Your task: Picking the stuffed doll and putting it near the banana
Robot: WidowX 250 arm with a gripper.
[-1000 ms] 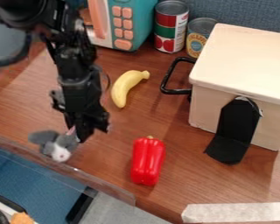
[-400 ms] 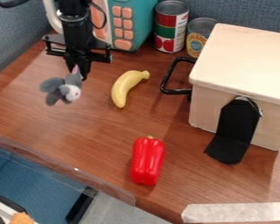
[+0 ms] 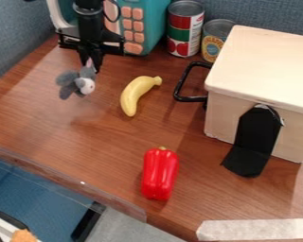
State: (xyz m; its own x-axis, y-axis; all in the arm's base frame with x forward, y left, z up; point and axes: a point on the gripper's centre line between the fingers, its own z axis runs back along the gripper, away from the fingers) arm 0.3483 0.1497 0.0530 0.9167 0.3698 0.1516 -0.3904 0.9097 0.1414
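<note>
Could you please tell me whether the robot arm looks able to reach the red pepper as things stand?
Probably not to grasp it: nothing stands between them, but the claw already holds the stuffed doll, which would likely have to be put down before the pepper.

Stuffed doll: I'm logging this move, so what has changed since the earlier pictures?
The stuffed doll, held by the gripper, has moved with it from the table's near edge towards the toy microwave, lately also slightly rightward in view, nearer the banana. Banana and red pepper stayed put.
</note>
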